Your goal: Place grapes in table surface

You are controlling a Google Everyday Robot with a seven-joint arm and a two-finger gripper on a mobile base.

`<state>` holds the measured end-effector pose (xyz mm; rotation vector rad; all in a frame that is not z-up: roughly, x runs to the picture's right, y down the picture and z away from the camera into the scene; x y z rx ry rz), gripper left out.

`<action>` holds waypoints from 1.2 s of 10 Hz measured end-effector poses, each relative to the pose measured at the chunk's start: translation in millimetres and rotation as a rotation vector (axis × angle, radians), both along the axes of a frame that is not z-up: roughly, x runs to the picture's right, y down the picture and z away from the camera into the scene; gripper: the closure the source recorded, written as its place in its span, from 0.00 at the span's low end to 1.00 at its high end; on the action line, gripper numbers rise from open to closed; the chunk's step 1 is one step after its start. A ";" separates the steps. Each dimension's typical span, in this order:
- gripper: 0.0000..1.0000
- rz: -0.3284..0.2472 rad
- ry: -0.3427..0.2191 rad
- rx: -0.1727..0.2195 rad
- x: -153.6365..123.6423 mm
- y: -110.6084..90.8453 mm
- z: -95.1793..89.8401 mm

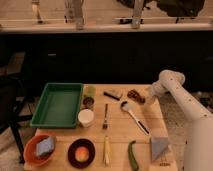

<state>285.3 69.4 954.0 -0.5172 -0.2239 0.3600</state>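
The grapes (pixel 134 95), a small dark reddish-brown cluster, lie on the light wooden table surface (pixel 120 137) near its far right edge. My white arm reaches in from the right, bent at the elbow. My gripper (pixel 148 101) points down at the table just to the right of the grapes, very close to them. I cannot tell if it touches them.
A green tray (pixel 57 104) is at the left, with a white cup (pixel 86 117) and two small containers (pixel 89 96) beside it. A fork (pixel 105 116), a spoon (pixel 134 116) and a dark bar (pixel 112 94) lie mid-table. An orange bowl (pixel 40 148), a plate with orange fruit (pixel 81 152), a green vegetable (pixel 133 156) and a grey wedge (pixel 160 148) line the front.
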 end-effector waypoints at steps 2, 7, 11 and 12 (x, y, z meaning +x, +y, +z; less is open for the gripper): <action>0.20 0.009 -0.010 -0.009 -1.5 -0.1 7.0; 0.20 0.063 -0.047 -0.005 -1.8 -0.8 11.5; 0.20 0.108 -0.088 0.042 -10.4 -10.4 8.4; 0.20 0.109 -0.095 0.044 -13.6 -11.7 9.1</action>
